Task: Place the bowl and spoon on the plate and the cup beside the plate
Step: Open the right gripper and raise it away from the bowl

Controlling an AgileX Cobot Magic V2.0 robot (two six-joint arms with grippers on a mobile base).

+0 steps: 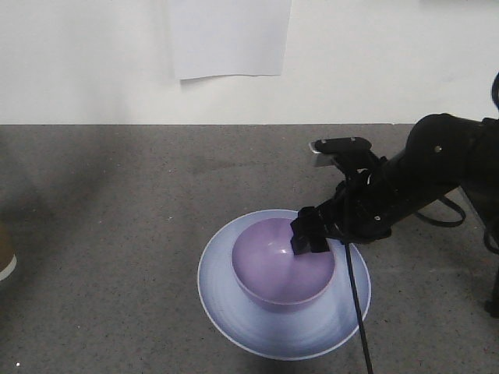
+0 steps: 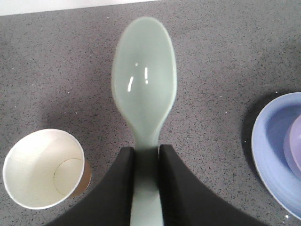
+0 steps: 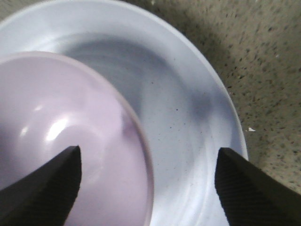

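left gripper [image 2: 146,154] clamped the pale mint-green plastic spoon [image 2: 144,80] by its handle; right gripper [image 3: 148,162], jaws apart, straddled the rim of the lavender plastic bowl [image 3: 56,122] on the round periwinkle plate [image 3: 188,94].

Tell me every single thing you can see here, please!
bowl: one, lavender purple, sitting on the plate
plate: one, pale periwinkle blue, on the table
spoon: one, pale mint green, held by its handle in the left gripper
cup: one, brown outside and white inside, upright on the table, apart from the plate
sheet of paper: one, white, on the wall
table: one, speckled grey
left gripper: one, black, shut on the spoon
right gripper: one, black, open, straddling the bowl's rim
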